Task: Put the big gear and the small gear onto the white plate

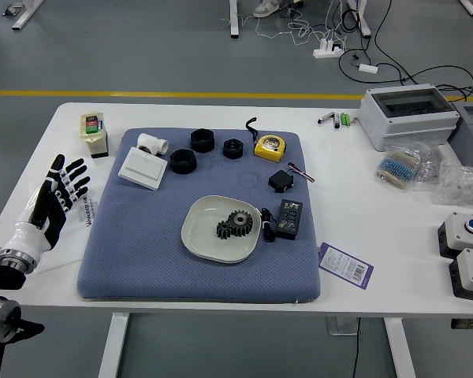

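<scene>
Palm up or turned partly sideways, the robot's black-and-white left hand (59,191) has its fingers fanned apart and grips nothing; they point away from the near edge and slant toward the middle of the white rectangular worktop (363,268). Whether the hand touches the surface below, I cannot tell. It is well apart from both gears, out past the left side of the blue-grey padded mat (142,260). No right hand shows, so the left is the only one in view.

Both of the task's gears sit inside the rounded-square white plate (201,238): the big dark metal toothed gear (241,222) right of the plate's middle, and the small dark metal toothed gear (223,230) close against it, on the side toward the hand. From the hand, the pair lies to the right and somewhat nearer the robot's edge. Just beyond the plate's right rim are a coiled black cable (266,225) and a black box-shaped adapter (289,219).

With both gears on the plate, I judge the task done. What the next move calls for is likely just keeping the hand clear; a reach back rightward could knock the gears or plate.
</scene>
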Motion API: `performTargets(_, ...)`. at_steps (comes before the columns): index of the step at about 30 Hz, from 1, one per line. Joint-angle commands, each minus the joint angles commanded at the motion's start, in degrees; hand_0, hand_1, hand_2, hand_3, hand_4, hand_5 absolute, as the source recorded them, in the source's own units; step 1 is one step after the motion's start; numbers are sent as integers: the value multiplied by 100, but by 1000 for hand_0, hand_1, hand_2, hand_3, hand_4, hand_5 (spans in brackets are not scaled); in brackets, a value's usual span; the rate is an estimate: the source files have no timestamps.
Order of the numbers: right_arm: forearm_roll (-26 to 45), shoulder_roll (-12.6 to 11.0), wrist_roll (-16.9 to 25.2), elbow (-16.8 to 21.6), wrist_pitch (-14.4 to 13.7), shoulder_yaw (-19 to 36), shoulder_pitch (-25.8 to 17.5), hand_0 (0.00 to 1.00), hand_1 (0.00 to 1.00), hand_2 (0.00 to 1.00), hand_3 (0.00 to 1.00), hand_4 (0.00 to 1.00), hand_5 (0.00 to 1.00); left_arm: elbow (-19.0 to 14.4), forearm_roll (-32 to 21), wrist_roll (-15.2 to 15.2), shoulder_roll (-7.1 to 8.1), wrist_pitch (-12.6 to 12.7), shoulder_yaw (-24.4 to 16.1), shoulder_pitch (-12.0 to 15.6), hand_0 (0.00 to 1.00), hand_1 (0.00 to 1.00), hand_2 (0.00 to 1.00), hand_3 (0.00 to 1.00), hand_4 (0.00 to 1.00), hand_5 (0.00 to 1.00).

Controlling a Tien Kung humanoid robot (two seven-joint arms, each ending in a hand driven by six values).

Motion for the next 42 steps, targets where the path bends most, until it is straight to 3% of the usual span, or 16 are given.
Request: performTargets(42,-15,4,-16,-3,6,43,60,605,626,725,538,723,704,38,206,-8,-31,72,-108,-58,948,943,967,896,958,998)
